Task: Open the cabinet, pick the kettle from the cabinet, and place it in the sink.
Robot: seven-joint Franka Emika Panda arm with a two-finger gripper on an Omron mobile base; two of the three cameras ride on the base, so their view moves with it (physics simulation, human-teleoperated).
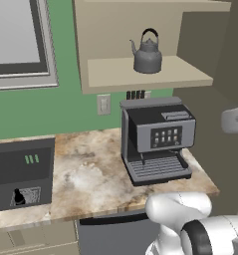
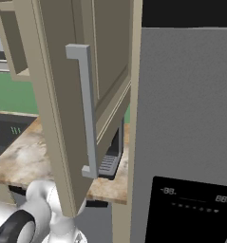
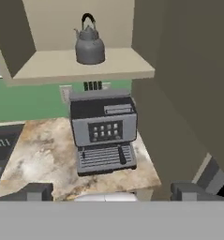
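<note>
The cabinet (image 1: 140, 74) stands open, its door (image 2: 53, 95) swung out toward me with the long grey bar handle (image 2: 88, 109) facing the right base camera. The dark grey kettle (image 1: 148, 52) sits upright on the cabinet's shelf, spout to the left; the hand view shows the kettle (image 3: 89, 46) high at centre. My gripper (image 3: 112, 192) is open, with its fingertips (image 3: 38, 191) far apart and nothing between them. It hangs well back from the shelf and a little above its level. The dark sink (image 1: 21, 172) lies at the counter's left end.
A boxy coffee machine (image 1: 158, 139) stands on the marbled counter (image 1: 85, 179) right under the open shelf. A grey fridge (image 2: 186, 118) with a black display rises to the right of the door. A window (image 1: 18, 40) sits above the sink.
</note>
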